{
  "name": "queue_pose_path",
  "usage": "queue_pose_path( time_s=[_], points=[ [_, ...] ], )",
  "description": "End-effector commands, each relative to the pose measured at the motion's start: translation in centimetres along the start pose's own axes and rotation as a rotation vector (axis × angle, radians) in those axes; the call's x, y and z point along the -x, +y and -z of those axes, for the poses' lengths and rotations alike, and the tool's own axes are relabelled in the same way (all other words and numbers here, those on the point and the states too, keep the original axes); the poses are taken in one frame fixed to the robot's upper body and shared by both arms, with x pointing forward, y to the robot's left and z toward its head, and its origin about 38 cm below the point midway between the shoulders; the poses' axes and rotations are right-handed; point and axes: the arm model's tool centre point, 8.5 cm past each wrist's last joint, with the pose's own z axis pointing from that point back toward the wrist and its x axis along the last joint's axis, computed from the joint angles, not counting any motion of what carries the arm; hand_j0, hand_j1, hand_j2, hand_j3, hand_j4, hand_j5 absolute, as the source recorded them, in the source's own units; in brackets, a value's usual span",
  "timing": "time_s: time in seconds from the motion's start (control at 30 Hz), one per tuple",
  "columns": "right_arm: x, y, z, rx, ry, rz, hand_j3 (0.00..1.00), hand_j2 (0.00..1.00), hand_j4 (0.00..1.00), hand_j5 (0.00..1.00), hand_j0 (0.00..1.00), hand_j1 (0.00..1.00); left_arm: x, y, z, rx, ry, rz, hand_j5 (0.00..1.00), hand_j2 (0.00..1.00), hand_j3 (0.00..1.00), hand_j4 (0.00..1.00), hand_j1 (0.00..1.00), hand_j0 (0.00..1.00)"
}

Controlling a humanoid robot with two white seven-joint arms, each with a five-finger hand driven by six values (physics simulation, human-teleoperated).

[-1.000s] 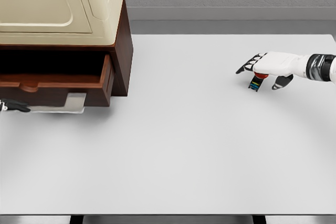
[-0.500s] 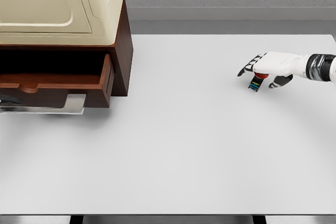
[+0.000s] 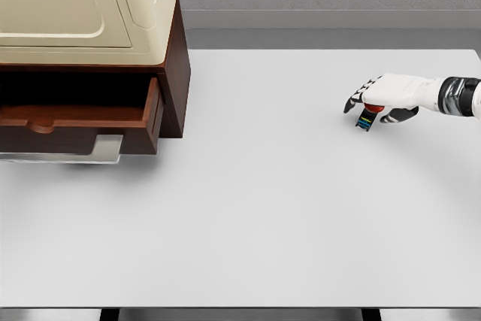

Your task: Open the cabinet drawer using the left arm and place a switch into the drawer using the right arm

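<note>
Resting on the white table [image 3: 285,208] toward its right side, the switch [image 3: 366,119] is a small dark block with a red cap on top and coloured stripes down its near face. It sits directly beneath the right hand [image 3: 385,99], whose white arm enters from the right edge of the head view. The dark fingers [image 3: 355,101] curl down around the left side of the switch, and the thumb closes in low on its right side, so the hand is still closing about the switch. The lower end of the switch appears to meet the table; whether it is fully supported by the surface cannot be determined.

Well apart from the switch, at the far left of the table, stands the cabinet [image 3: 174,73], with a dark brown wooden body and a cream-coloured upper part. Its drawer [image 3: 83,122] is pulled out toward the viewer, the brown front panel standing forward of the cabinet body and a dark opening visible above it. A pale grey flat piece [image 3: 104,148] projects below the drawer front, near the table surface.

The left arm and hand do not appear in the head view. A grey wall runs behind the table's far edge.
</note>
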Motion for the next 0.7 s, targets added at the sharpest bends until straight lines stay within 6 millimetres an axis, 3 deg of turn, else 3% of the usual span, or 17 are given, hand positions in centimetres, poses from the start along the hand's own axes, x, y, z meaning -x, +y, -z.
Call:
queue_pose_path(
  time_s=[0.0,0.13,0.27,0.43,0.53,0.57,0.67],
  points=[
    [0.0,0.0,0.0,0.003,0.000,0.005,0.71,0.71,0.71,0.71,0.71,0.71,-0.4,0.9,-0.5,-0.036,-0.008,-0.011,1.00,1.00,1.00,1.00,1.00,1.00],
    [0.0,-0.1,0.0,0.004,-0.002,0.006,0.69,0.69,0.69,0.69,0.69,0.69,-1.2,1.1,-0.3,-0.041,-0.048,0.013,1.00,1.00,1.00,1.00,1.00,1.00],
    [-0.1,-0.1,0.0,0.007,-0.004,0.007,0.59,0.59,0.59,0.59,0.59,0.59,-1.1,0.3,1.1,0.002,-0.068,0.035,1.00,1.00,1.00,1.00,1.00,1.00],
    [0.0,-0.1,0.0,0.006,-0.003,0.008,0.55,0.55,0.55,0.55,0.55,0.55,-1.2,-0.2,3.1,0.029,-0.132,0.035,1.00,1.00,1.00,1.00,1.00,1.00],
    [0.0,-0.1,0.0,0.007,-0.004,0.009,0.53,0.53,0.53,0.53,0.53,0.53,-1.2,-0.2,3.0,0.028,-0.129,0.034,1.00,1.00,1.00,1.00,1.00,1.00],
    [0.0,-0.1,0.0,0.007,-0.004,0.009,0.47,0.47,0.47,0.47,0.47,0.47,-1.2,-0.2,3.0,0.028,-0.129,0.034,1.00,1.00,1.00,1.00,1.00,1.00],
    [0.0,-0.1,0.0,0.010,-0.005,0.011,0.47,0.47,0.47,0.47,0.47,0.47,-1.2,-0.2,3.0,0.028,-0.126,0.035,1.00,1.00,1.00,1.00,1.00,1.00]
  ],
)
